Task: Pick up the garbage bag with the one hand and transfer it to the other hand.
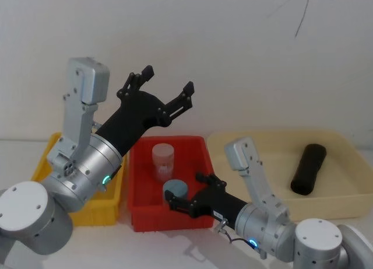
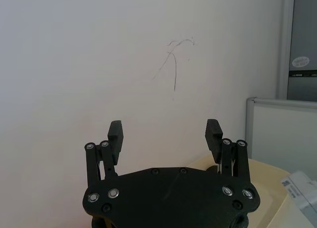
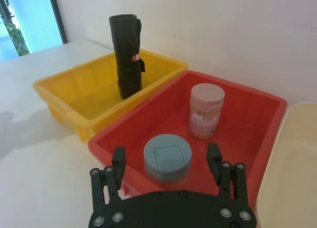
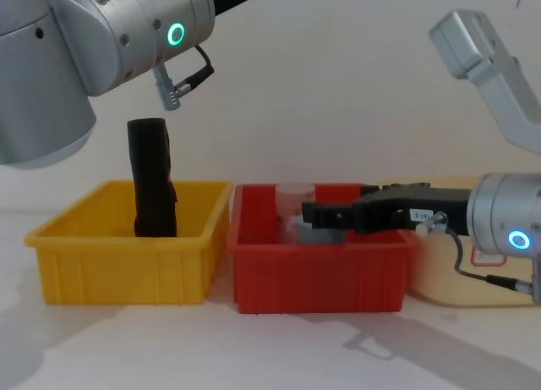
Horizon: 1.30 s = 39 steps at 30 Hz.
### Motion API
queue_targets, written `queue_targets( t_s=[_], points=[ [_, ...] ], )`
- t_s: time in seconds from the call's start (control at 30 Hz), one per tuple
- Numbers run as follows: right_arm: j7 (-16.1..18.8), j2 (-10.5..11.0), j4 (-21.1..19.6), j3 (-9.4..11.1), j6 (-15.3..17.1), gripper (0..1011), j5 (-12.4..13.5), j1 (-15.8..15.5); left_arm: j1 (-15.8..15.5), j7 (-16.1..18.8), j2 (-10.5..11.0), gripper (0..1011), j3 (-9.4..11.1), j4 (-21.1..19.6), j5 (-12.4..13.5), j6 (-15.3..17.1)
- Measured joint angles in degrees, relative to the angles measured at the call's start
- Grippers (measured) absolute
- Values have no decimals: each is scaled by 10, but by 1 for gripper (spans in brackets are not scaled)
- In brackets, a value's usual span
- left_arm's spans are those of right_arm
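The right gripper [image 3: 166,161], black and angular, hangs released low over the red plastic bin [image 3: 257,119], just before a round blue-lidded jar [image 3: 167,158]. Behind it stands a clear jar with a pink lid [image 3: 206,111]. Farther, the garbage bag [image 3: 126,49], a matte black rolled cylinder, stands upright in the yellow bin [image 3: 64,89]. The left gripper [image 1: 166,88] is raised above the bins, fingers spread, holding nothing. A second black roll [image 1: 308,168] lies in the beige tray [image 1: 349,205].
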Motion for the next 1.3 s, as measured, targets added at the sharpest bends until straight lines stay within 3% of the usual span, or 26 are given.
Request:
queue_targets(
  t_s=[0.8, 1.3],
  points=[
    [-3, -11, 75, -17, -13, 1000, 0, 48, 0, 0, 0, 1001, 0, 0, 0, 0],
    [-11, -13, 104, -28, -13, 1000, -3, 62, 0, 0, 0, 1001, 0, 0, 0, 0]
  ],
)
